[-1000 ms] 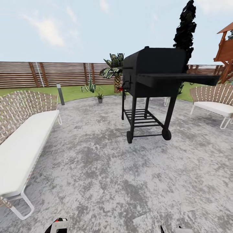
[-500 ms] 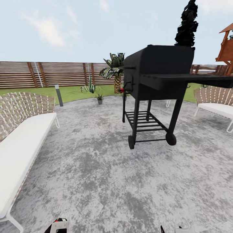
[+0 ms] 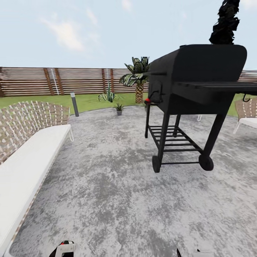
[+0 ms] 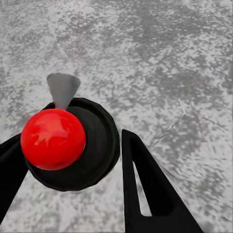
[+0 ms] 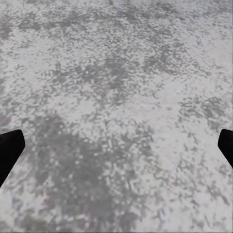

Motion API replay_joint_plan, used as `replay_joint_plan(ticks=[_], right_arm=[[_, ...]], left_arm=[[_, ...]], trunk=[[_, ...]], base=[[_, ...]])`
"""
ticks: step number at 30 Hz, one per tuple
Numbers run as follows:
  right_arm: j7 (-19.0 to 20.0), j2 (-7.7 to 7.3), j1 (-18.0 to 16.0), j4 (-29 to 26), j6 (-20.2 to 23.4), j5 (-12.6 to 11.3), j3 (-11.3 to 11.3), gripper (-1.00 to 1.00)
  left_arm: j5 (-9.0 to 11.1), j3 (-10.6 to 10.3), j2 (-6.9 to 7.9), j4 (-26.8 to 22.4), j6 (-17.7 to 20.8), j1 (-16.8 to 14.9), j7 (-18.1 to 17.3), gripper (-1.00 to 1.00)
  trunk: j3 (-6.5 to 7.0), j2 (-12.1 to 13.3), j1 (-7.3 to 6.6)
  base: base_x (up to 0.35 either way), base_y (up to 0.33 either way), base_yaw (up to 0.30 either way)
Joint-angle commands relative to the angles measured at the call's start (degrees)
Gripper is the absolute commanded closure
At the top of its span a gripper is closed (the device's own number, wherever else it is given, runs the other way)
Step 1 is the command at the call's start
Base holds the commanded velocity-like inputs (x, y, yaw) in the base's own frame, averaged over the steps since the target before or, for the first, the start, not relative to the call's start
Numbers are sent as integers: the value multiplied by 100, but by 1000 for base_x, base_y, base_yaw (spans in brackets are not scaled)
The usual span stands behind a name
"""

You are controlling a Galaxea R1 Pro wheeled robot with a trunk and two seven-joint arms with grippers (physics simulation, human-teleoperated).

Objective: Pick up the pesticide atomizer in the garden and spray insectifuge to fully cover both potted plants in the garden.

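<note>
In the left wrist view I look down on the pesticide atomizer (image 4: 99, 145): a dark round top, a red knob and a grey nozzle. My left gripper (image 4: 68, 141) is shut on it, one black finger on each side. In the head view a bit of its red knob (image 3: 65, 247) peeks up at the bottom edge. My right gripper (image 5: 116, 141) is open above bare patio stone, with nothing between its fingertips. A small potted plant (image 3: 119, 108) in a grey pot stands at the patio's far edge, well ahead. No insectifuge specks are visible.
A black wheeled grill (image 3: 192, 92) stands ahead on the right of the stone patio (image 3: 107, 171). A white-cushioned wicker bench (image 3: 28, 153) lines the left. A bollard lamp (image 3: 74, 104), striped agave (image 3: 109, 95), palm (image 3: 137, 76) and slat fence (image 3: 53, 81) lie beyond; a wicker chair (image 3: 247, 115) sits far right.
The whole head view has shifted: the grill looms larger and further right, and the bench slides slightly right, so the camera moved forward. Both grippers keep their places in the view.
</note>
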Motion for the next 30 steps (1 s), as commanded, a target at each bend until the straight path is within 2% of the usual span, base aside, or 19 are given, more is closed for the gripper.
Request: replay_joint_plan(ticks=[1,5,17,24,30], right_arm=[[2,1,-2,2,-17,3,-13,-100],[3,1,-2,2,-18,6,-13,-100],[2,1,-2,2,-17,5,-13,-100],[2,1,-2,2,-18,7,-13,-100],[2,1,-2,2,-18,6,-13,-100]], left_arm=[[11,1,-1,6,-18,-4,6,100],[10,1,-1,6,-18,-6,6,100],[9,1,-1,6,-20,-6,6,100],[9,1,-1,6,-23,-4,6,100],[9,1,-1,6,-22,-5,6,100]], trunk=[[-9,-2,2],[-22,-2,2],[-25,-2,2],[-25,-2,2],[-25,-2,2]], base=[[337,1,244],[338,0,189],[338,43,19],[338,26,211],[338,1,49]])
